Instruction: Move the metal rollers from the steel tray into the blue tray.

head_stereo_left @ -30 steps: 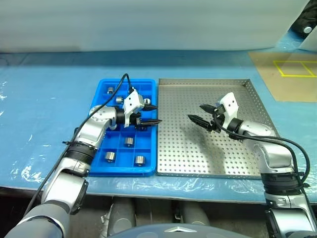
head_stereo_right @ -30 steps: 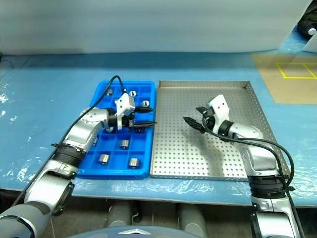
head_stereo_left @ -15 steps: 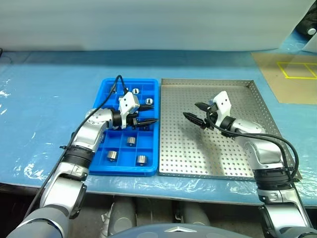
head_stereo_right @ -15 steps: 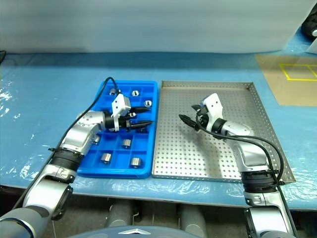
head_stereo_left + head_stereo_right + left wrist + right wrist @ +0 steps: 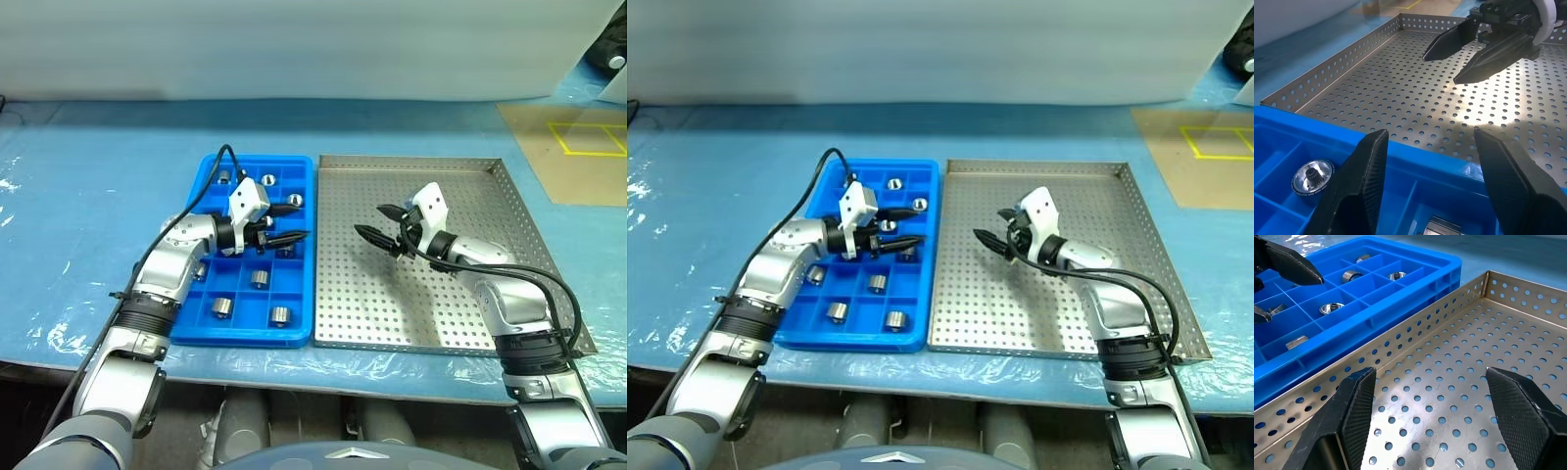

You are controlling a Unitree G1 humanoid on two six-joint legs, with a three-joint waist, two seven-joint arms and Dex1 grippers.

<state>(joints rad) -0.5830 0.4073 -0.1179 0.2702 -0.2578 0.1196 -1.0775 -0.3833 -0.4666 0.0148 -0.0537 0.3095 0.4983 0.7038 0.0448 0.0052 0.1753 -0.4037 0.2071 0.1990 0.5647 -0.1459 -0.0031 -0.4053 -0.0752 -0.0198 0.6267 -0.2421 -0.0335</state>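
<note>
Task looks basically done: the steel tray (image 5: 431, 294), centre-right of frame, has a bare perforated floor with no rollers left on it, and the rollers (image 5: 266, 180) all sit in compartments of the blue tray (image 5: 194, 336) just left of it, touching rim to rim. Left gripper (image 5: 286, 223) hovers over the blue tray's right side, fingers parted and holding nothing. Right gripper (image 5: 382, 222) hangs above the steel tray's upper left part, jaws wide and empty, so probably only retreat remains.

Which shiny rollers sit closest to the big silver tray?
The small silver metal rollers in the bright blue plastic tray's column beside the perforated steel tray; the others sit farther left.
</note>
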